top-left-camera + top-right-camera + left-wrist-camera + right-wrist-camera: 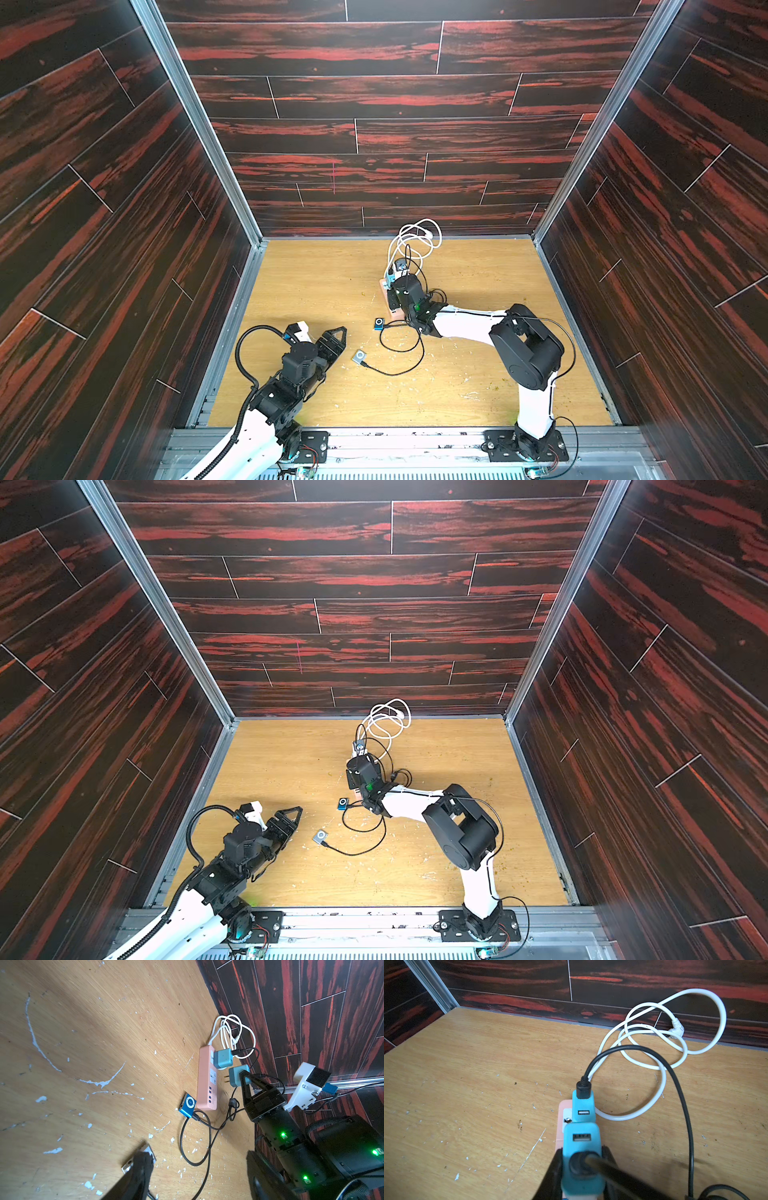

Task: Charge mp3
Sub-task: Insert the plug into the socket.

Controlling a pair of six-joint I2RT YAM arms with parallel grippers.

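The blue mp3 player (187,1104) lies on the wooden table (83,1043) just beside the pink power strip (205,1084), with a black cable (182,1140) plugged in. The right gripper (582,1169) grasps a teal USB charger (234,1075) beside the strip, prongs bare. The left gripper (334,338) gapes empty near a silver mp3 player (359,356).

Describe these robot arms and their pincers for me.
Both arms have white shells over black joints: left arm, right arm. The left gripper and right gripper are black with triangular cut-out fingers. A ribbed black hose loops along the left arm; thin black wires trail the right, whose wrist shows small green lights.
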